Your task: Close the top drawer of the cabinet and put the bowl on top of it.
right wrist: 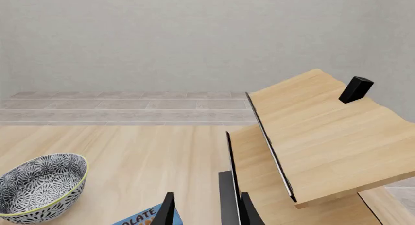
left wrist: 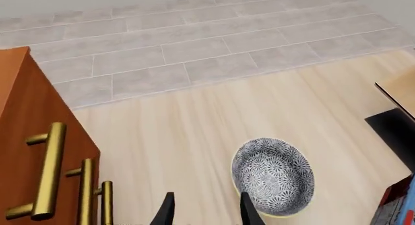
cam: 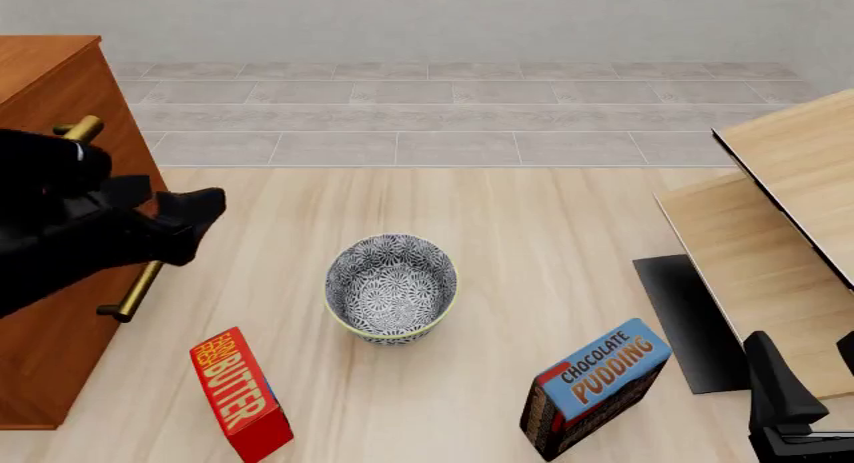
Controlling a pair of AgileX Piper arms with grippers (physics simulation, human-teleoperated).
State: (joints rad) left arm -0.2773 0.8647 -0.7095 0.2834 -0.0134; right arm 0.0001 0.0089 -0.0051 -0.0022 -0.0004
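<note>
The reddish-brown cabinet (cam: 47, 78) stands at the left, and the left wrist view shows its front (left wrist: 26, 123) with three brass handles. The top drawer (left wrist: 19, 152) carries the nearest handle (left wrist: 48, 171); its front looks level with the two below. The black-and-white patterned bowl (cam: 391, 288) sits upright on the floor in the middle, also seen as the bowl (left wrist: 272, 176) and the bowl (right wrist: 42, 186). My left gripper (cam: 187, 218) hangs beside the cabinet front, left of the bowl, open and empty (left wrist: 207, 210). My right gripper (cam: 807, 378) is low at the right, open and empty (right wrist: 206, 213).
A red butter box (cam: 240, 393) stands in front of the cabinet. A blue chocolate pudding box (cam: 594, 388) stands right of the bowl. Pale wooden furniture (cam: 787, 213) with a dark base (cam: 687, 323) fills the right side. Grey tiles (cam: 441, 113) lie beyond.
</note>
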